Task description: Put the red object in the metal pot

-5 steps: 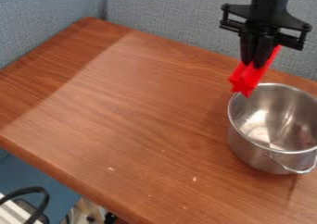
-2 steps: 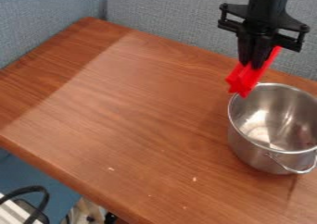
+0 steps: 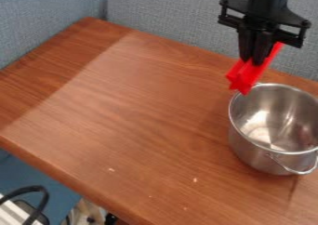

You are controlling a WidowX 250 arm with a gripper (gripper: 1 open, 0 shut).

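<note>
Carrying red bar (image 3: 247, 73), gripper (image 3: 258, 58) jaws clamped on its top; pot (image 3: 274, 126) below-right. Next: shift over opening, release.

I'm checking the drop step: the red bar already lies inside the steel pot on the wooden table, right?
Not quite. In the camera view the red bar is held in the shut gripper, hanging above the rim of the steel pot on the wooden table.

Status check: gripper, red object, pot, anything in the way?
Gripper shut on red object, held tilted in the air. Metal pot below and right of it, looks empty. Nothing blocking between them.
</note>
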